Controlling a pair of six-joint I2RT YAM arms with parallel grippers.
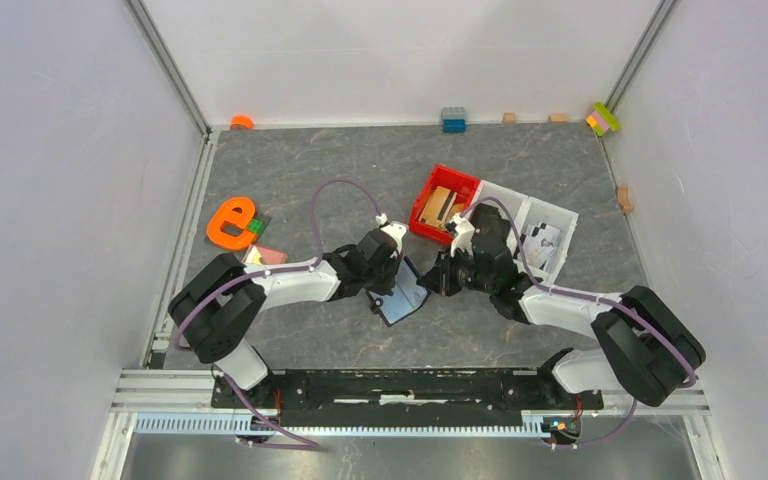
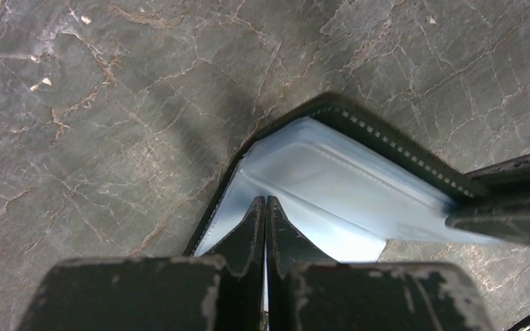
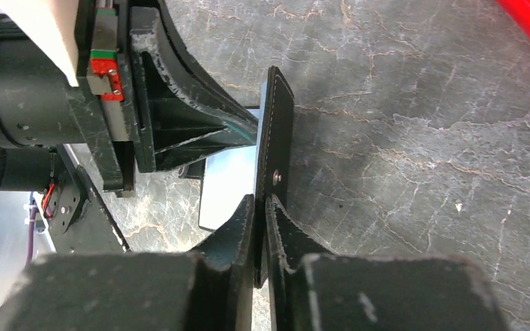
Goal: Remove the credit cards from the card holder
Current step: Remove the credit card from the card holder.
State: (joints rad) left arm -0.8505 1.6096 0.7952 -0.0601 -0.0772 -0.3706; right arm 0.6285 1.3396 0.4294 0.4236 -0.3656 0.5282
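Pinching from both sides, the pincers hold the card holder spread open. The left pincer (image 2: 265,204) is closed tight on its pale blue inner leaf, and the right pincer (image 3: 261,201) is nipped onto the edge of the black outer cover just below the metal stud (image 3: 277,177). The card holder (image 1: 401,296) sits on the desk (image 1: 290,170) at mid-frame in the top view, lower left of the red bin (image 1: 450,172). No credit cards show clear of the pockets — so this is the opening step, I judge. The next move calls for one pincer to keep its hold while the other lets go and finds a card edge.
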